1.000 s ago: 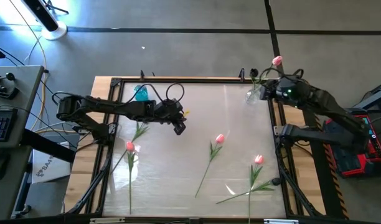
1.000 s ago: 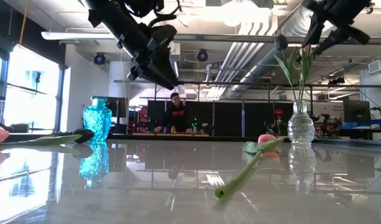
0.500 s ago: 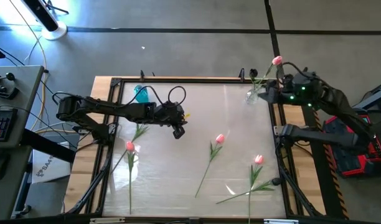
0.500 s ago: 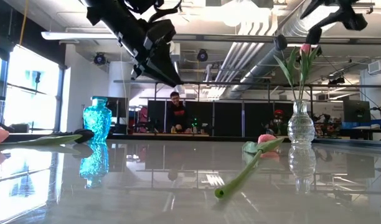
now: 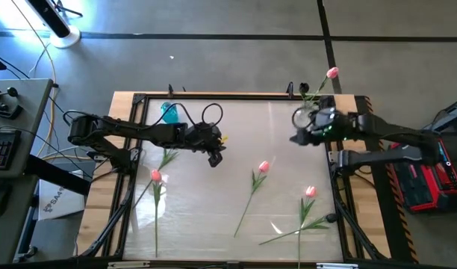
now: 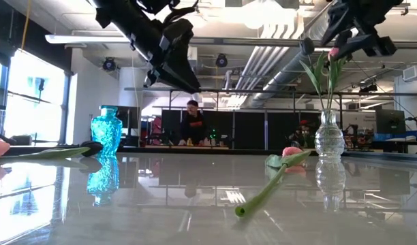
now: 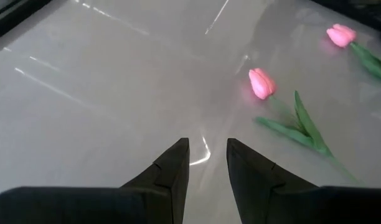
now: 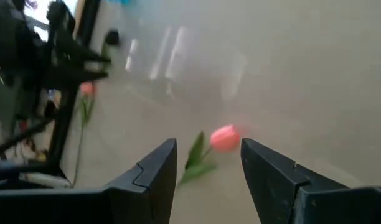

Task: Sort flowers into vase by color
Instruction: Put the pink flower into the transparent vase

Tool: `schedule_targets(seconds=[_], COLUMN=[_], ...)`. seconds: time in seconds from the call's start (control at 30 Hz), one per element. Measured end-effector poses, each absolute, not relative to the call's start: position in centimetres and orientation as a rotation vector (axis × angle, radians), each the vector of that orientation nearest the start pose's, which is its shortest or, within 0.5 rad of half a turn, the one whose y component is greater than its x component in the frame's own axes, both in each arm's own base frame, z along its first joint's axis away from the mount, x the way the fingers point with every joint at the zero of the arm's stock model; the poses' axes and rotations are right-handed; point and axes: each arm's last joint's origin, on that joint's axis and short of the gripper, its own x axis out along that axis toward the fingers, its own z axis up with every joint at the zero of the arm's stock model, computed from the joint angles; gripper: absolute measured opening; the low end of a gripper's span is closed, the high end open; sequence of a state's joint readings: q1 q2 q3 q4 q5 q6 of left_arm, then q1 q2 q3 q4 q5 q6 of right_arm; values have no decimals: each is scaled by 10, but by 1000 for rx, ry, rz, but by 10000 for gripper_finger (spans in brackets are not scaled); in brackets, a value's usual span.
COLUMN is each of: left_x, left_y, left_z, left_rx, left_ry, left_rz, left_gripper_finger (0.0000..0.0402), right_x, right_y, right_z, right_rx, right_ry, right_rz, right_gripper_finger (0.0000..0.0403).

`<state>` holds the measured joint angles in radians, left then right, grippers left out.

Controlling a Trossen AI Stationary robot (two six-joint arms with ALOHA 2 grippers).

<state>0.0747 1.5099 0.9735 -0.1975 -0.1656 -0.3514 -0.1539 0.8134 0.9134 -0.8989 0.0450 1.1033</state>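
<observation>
With one pink flower [image 5: 331,73] standing in the clear vase [image 6: 329,138] at the bench's far right corner, right gripper [image 5: 297,139] hovers beside it, parted and empty; next, fetching another pink tulip [image 5: 263,167] mid-bench.

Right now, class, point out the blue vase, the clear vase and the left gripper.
blue vase [image 6: 105,135]: low view, on its glass body.
clear vase [image 6: 329,139]: low view, on its rounded belly.
left gripper [image 7: 207,163]: left wrist view, midway between its two dark fingertips.

Bright window [image 6: 28,95], ceiling ducts [image 6: 290,47], perhaps a workshop
</observation>
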Motion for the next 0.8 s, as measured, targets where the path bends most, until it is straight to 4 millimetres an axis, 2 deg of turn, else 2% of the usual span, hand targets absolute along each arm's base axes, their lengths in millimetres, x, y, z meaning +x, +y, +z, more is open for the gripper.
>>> schedule_targets(seconds=[0.2,0.43,0.63,0.8], left_x=[320,325,324,322], left_y=[22,3,-26,-52], left_z=[233,238,239,237], left_rx=[-408,-503,-536,-552], left_ry=[618,542,506,504], left_rz=[358,333,343,328], left_gripper_finger=[94,94,94,94], right_x=[159,174,188,208], right_y=[3,34,59,86], right_z=[291,275,258,241], right_rx=[1083,1063,1048,1039], right_ry=[744,860,954,970], right_rz=[-571,-572,-582,-539], right_gripper_finger=[168,168,168,168])
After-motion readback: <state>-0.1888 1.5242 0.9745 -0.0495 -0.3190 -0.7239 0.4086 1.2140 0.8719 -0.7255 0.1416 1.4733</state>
